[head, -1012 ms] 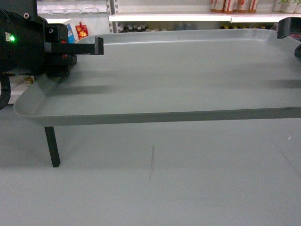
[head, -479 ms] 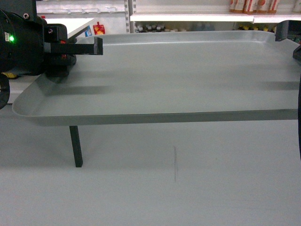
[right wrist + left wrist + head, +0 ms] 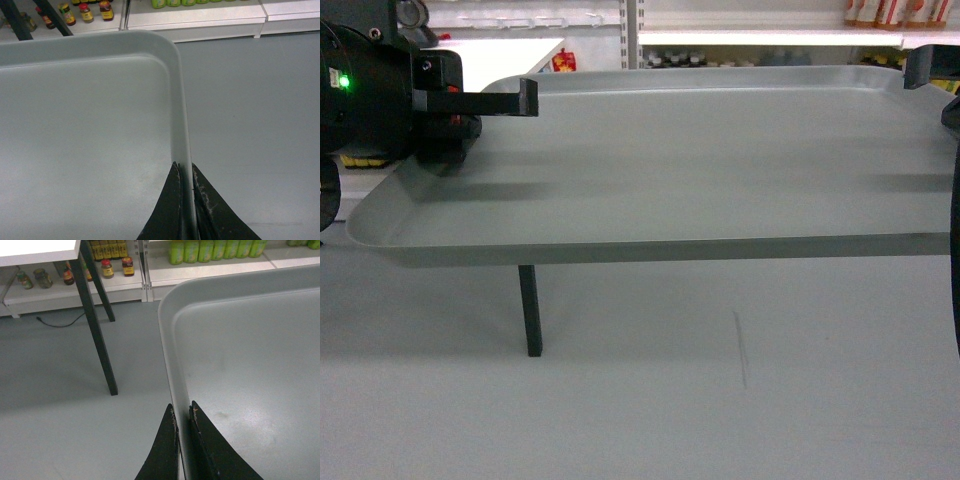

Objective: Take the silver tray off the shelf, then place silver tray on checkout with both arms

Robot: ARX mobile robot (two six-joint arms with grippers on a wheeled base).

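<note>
The silver tray [image 3: 700, 170] hangs level in the air above the grey floor, held at both short ends. My left gripper [image 3: 520, 105] is shut on its left rim; in the left wrist view the two black fingers of the gripper [image 3: 182, 412] pinch the rim of the tray [image 3: 250, 365]. My right gripper [image 3: 920, 68] is shut on the right rim, seen likewise in the right wrist view [image 3: 184, 170] on the tray [image 3: 85, 130]. The shelf [image 3: 760, 38] stands behind. The white checkout top [image 3: 505, 50] shows at the back left, also in the left wrist view [image 3: 35, 251].
A black table leg [image 3: 530, 310] stands on the grey floor under the tray's left part, and slanted black legs [image 3: 100, 340] show beside the tray. Low shelf boards carry jars [image 3: 107, 267] and green bottles [image 3: 215, 250]. A dark scuff [image 3: 742, 345] marks the floor.
In the head view the table leg, floor scuff and shelves have slid to the right while the tray and both grippers keep their places. Both grips are unchanged.
</note>
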